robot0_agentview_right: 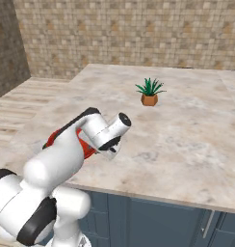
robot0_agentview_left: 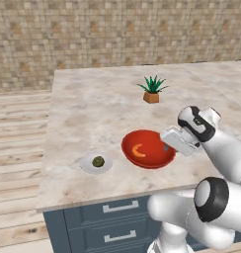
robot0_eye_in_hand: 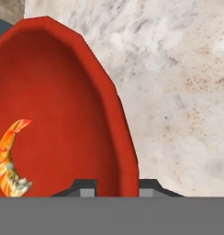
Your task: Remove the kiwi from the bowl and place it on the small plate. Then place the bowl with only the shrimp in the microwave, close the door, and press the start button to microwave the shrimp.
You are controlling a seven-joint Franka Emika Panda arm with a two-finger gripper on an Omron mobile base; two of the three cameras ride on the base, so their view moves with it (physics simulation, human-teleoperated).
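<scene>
The red bowl [robot0_agentview_left: 151, 157] sits near the counter's front edge with only the orange shrimp [robot0_agentview_left: 138, 150] in it. To its left the kiwi [robot0_agentview_left: 98, 161] rests on the small plate [robot0_agentview_left: 86, 166]. My gripper [robot0_agentview_left: 167, 147] is down at the bowl's right rim. In the hand view its two dark fingertips [robot0_eye_in_hand: 86, 186] stand one inside and one outside the rim of the bowl [robot0_eye_in_hand: 63, 105], with the gripper [robot0_eye_in_hand: 117, 186] shut on it and the shrimp [robot0_eye_in_hand: 9, 160] lying at the left. From the right base view my arm covers most of the bowl [robot0_agentview_right: 52, 137]. The microwave and its door are out of view.
A small potted plant [robot0_agentview_left: 152, 90] stands farther back on the marble counter [robot0_agentview_left: 93, 108], also seen as the plant [robot0_agentview_right: 149, 91] from the right. Blue-grey drawers [robot0_agentview_left: 112, 222] sit under the counter's front edge. A tiled wall runs behind.
</scene>
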